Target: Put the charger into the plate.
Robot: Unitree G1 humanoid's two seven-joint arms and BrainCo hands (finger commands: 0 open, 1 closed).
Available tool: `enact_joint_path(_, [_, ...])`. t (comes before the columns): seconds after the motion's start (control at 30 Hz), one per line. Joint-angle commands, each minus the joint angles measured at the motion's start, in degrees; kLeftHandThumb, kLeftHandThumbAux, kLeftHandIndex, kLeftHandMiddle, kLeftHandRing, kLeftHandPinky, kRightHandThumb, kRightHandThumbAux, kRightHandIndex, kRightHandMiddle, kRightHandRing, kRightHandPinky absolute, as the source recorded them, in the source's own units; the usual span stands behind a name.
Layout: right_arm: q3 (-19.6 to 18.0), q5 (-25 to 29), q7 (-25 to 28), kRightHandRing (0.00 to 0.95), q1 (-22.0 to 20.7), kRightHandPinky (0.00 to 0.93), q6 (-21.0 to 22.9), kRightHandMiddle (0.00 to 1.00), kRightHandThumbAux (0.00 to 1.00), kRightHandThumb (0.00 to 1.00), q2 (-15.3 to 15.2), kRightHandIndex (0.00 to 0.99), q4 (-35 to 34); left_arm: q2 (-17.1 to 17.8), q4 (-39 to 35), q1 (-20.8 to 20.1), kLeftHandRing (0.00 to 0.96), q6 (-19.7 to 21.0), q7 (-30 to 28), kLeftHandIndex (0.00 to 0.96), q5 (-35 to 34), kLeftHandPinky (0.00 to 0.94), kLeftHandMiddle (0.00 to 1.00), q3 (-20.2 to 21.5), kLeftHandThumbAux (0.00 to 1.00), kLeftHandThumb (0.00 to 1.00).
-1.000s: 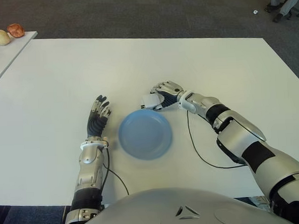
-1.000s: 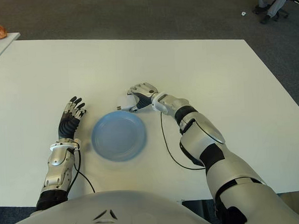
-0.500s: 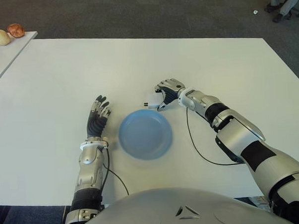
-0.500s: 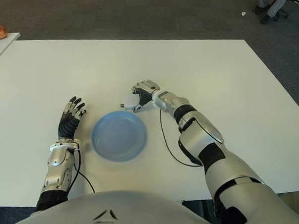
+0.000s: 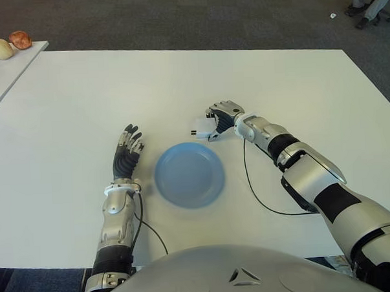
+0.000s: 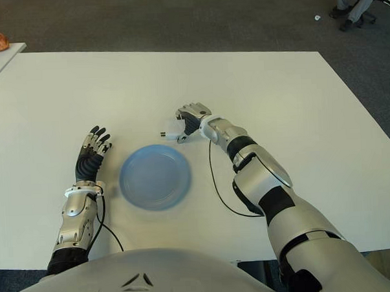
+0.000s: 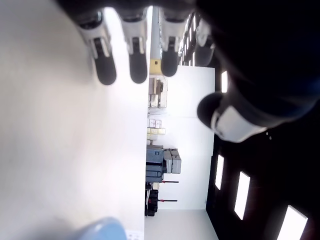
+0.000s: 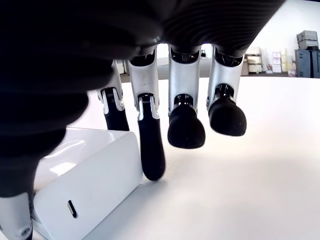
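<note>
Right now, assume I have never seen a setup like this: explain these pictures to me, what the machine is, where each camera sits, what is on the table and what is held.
This is a humanoid robot with two arms, each ending in a hand with several fingers. Two pictures come from a camera pair on its head, looking down at a white table. The other two come from cameras on its wrists, close behind the fingers.

On the table lies an empty blue plate. Just beyond it, the right hand grips a small white charger; the right wrist view shows its fingers curled against the charger's side. The charger is outside the plate.

The left hand shows to the left of the plate, fingers spread, holding nothing.

A side table at the far left carries a few small rounded items.
</note>
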Motion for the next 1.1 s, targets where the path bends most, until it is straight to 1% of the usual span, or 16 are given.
enact_joint_path(0.03, [0.80,-1.04,0.27,0.818,1.04,0.794,1.98,0.533,0.679,0.852,-0.14,0.396,0.90,-0.18,1.30,0.66,0.139,1.80,-0.72,0.028,-0.49,0.180,0.114,0.21,0.635,0.054])
enact_joint_path(0.3, [0.24,-0.56,-0.98,0.822,0.99,0.795,3.82,0.535,0.680,0.851,-0.13,0.395,0.85,-0.16,1.58,0.54,0.138,1.66,-0.72,0.035,-0.69,0.179,0.115,0.32,0.622,0.049])
enact_joint_path(0.47, [-0.16,-0.17,-1.38,0.821,1.08,0.800,3.97,0.536,0.681,0.851,-0.27,0.395,0.85,-0.13,1.71,0.55,0.137,1.42,-0.83,0.034,-0.80,0.177,0.114,0.27,0.622,0.051])
enact_joint_path(0.63, [-1.34,0.86,-2.41,0.822,1.27,0.805,4.05,0.536,0.680,0.850,-0.66,0.395,0.88,-0.16,1.87,0.58,0.133,1.15,-0.81,0.030,-0.65,0.174,0.110,0.12,0.625,0.050])
enact_joint_path(0.87, [-4.82,3.55,-1.03,0.827,-1.13,0.814,3.11,0.537,0.680,0.850,-3.22,0.395,-1.43,-0.08,2.12,0.60,0.132,0.82,-0.82,0.027,-0.55,0.172,0.110,0.06,0.612,0.053])
enact_joint_path(0.97, [-6.29,4.67,-1.51,0.831,-1.03,0.820,3.04,0.537,0.680,0.850,-3.65,0.395,-3.02,-0.02,2.19,0.53,0.131,0.83,-0.69,0.028,-0.47,0.169,0.110,0.14,0.607,0.052])
enact_joint_path(1.1, [-7.94,5.78,-2.80,0.837,-0.38,0.803,2.54,0.537,0.680,0.851,-3.79,0.395,-4.88,0.03,2.61,0.19,0.135,0.77,-0.62,0.032,-0.52,0.178,0.114,0.34,0.609,0.053])
